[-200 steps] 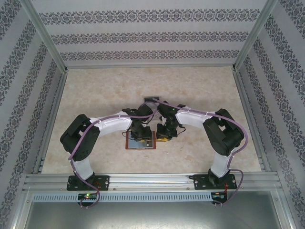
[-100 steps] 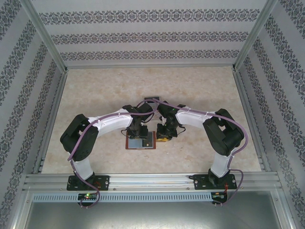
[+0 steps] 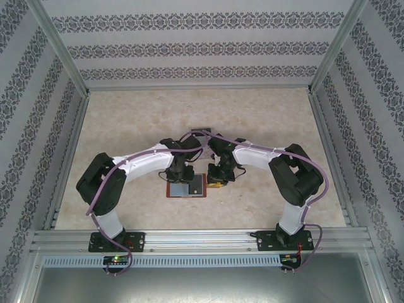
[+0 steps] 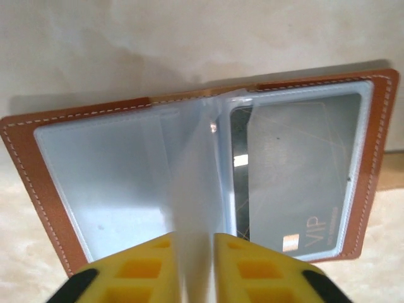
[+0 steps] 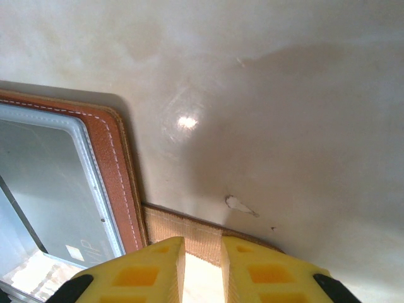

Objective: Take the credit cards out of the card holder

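The brown card holder (image 3: 187, 188) lies open on the table between both grippers. In the left wrist view its stitched brown rim (image 4: 38, 183) frames clear sleeves. A dark grey credit card (image 4: 297, 170) marked VIP sits in the right sleeve. A pale translucent middle leaf (image 4: 192, 183) stands up from the spine, and my left gripper (image 4: 192, 252) is closing on its raised edge. Whether a card is inside that leaf I cannot tell. My right gripper (image 5: 202, 259) is part open around the tan strap tab (image 5: 189, 230) at the holder's right edge (image 5: 117, 170).
A small grey flat rectangle (image 3: 201, 131) lies on the table just behind the two wrists, partly hidden by them. The marble tabletop (image 3: 113, 126) stretches to patterned walls, with an aluminium rail (image 3: 202, 238) along the near edge.
My left gripper has drawn back slightly over the holder and is closing on the middle leaf, uncovering more of the holder. The right arm has not moved.
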